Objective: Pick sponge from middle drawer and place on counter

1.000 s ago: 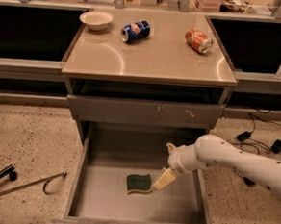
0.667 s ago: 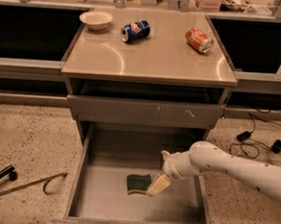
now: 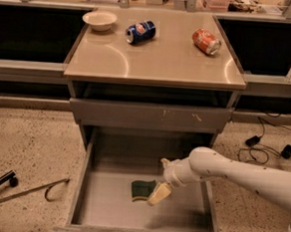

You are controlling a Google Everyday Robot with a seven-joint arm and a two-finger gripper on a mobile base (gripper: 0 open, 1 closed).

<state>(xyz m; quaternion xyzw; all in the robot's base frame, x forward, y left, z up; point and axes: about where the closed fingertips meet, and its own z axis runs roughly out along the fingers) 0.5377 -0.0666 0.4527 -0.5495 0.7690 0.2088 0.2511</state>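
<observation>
Camera view
Middle drawer: wide grey metal tray (image 3: 110, 208), standing open beneath the scratched grey drawer front (image 3: 135, 115).
Sponge: small rectangular sponge (image 3: 141, 188), dark green over yellow, lying on the drawer's floor near its middle.
Gripper: pale two-finger gripper (image 3: 158, 193) on a white arm, down inside the drawer, near the sponge's right edge.
Grip: it is open.
Counter: glossy beige square top (image 3: 159, 59), above the drawer.
On the counter: cream bowl (image 3: 99, 20) at back left; blue can (image 3: 141, 32) lying beside it; red can (image 3: 206, 41) lying at back right.
</observation>
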